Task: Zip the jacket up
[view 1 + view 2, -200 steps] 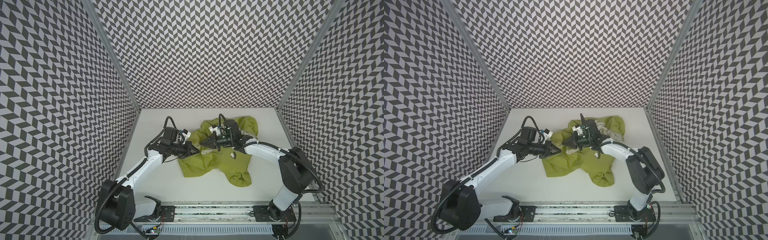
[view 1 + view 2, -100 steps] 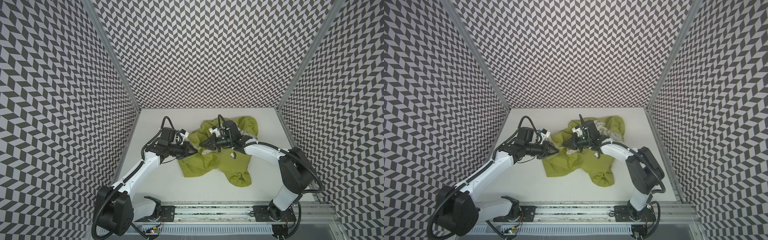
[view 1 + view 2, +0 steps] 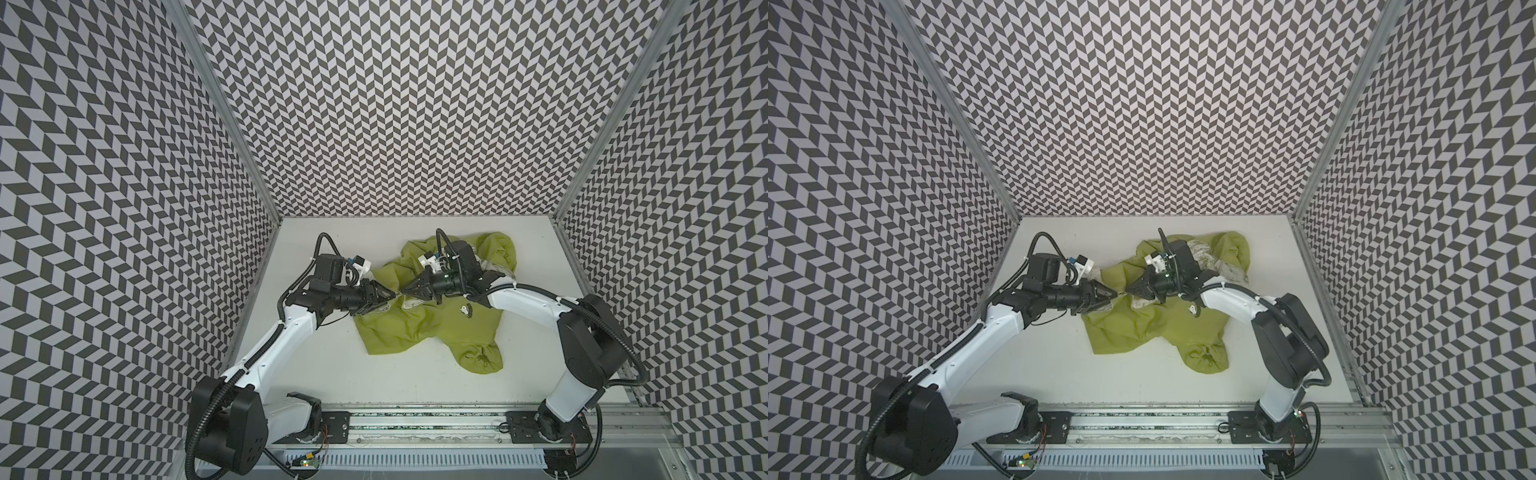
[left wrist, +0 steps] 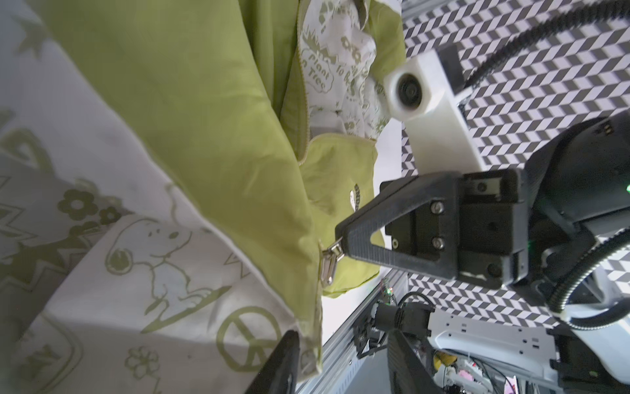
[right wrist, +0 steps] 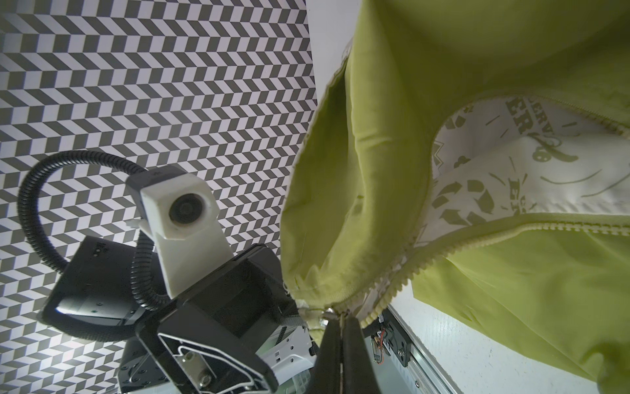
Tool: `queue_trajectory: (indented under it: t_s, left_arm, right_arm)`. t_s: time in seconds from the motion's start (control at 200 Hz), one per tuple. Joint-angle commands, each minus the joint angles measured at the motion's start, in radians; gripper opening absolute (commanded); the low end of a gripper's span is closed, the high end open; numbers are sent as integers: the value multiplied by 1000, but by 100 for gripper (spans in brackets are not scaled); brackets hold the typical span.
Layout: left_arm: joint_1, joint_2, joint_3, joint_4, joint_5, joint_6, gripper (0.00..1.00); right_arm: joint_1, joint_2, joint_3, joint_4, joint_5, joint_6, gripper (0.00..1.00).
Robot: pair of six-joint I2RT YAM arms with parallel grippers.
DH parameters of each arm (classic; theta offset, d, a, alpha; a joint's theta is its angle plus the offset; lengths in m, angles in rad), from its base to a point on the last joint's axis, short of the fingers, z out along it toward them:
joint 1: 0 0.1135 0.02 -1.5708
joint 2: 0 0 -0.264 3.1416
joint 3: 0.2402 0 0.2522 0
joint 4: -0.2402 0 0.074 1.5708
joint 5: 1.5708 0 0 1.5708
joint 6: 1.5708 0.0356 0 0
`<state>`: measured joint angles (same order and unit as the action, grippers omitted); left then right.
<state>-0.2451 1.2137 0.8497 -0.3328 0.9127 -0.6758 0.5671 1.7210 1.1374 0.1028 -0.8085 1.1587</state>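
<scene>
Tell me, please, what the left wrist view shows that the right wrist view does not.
Only the left wrist view: the right gripper seen from outside, its tip shut on the metal zipper slider. It also shows the chest logo and the left gripper, open beside the hem.
Only the right wrist view: the two tooth rows parting just past the right gripper, and the left wrist camera.
Both: the green jacket and its cream printed lining, with the front open.

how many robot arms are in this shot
2: the left arm on the left of both top views, the right arm on the right, meeting at the jacket.
</scene>
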Motion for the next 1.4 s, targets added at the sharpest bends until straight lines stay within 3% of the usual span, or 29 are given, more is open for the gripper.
queue_trajectory:
  t_s: [0.0,0.24,0.536,0.806,1.132,1.397]
  left_arm:
    - [2,4,-26,136,31,-91,45]
    - [-6,30,-9,115,21,-70,39]
    - [3,16,12,42,-30,-31,0]
    - [22,-9,116,-132,-106,64,0]
    - [25,-26,163,-170,-116,81,0]
    - [26,-50,160,-187,-111,92,0]
  right_arm:
    - [10,-21,27,20,8,-3,0]
    - [14,-17,37,24,2,3,0]
    - [14,-15,53,2,3,-10,0]
    - [13,-7,153,-148,33,-101,0]
    - [13,-6,245,-306,91,-216,0]
    - [25,6,241,-291,76,-257,0]
